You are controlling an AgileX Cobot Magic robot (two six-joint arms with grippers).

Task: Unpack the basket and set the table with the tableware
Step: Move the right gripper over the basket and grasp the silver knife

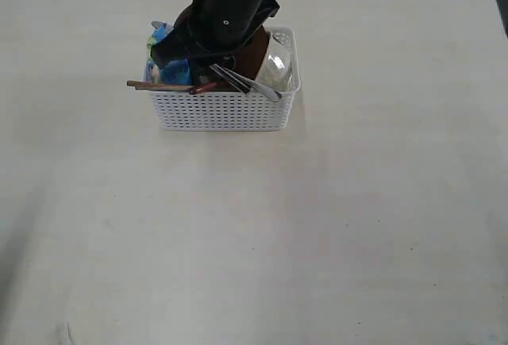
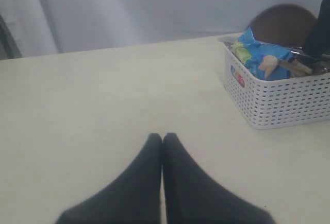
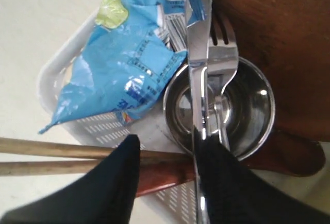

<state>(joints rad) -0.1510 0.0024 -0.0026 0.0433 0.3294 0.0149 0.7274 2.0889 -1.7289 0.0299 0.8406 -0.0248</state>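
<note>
The white perforated basket [image 1: 222, 111] stands on the cream table [image 1: 317, 226] at the back. My right gripper [image 3: 166, 152] hangs open over it, its fingers straddling the wooden chopsticks [image 3: 51, 149] and the dark red spoon [image 3: 165, 177]. The steel knife [image 3: 198, 54] runs along one finger, with the fork [image 3: 224, 49] beside it, both lying over the small steel cup [image 3: 252, 105]. The reddish-brown plate [image 3: 278, 28] leans behind them, and the clear bowl [image 1: 278, 63] fills the basket's right end. My left gripper [image 2: 163, 137] is shut and empty above bare table, away from the basket [image 2: 278, 100].
A blue snack bag [image 3: 129, 59] fills the basket's left end beside the cup. The right arm [image 1: 226, 12] covers much of the basket's contents in the exterior view. The chopsticks [image 1: 159, 86] stick out past the basket's left rim.
</note>
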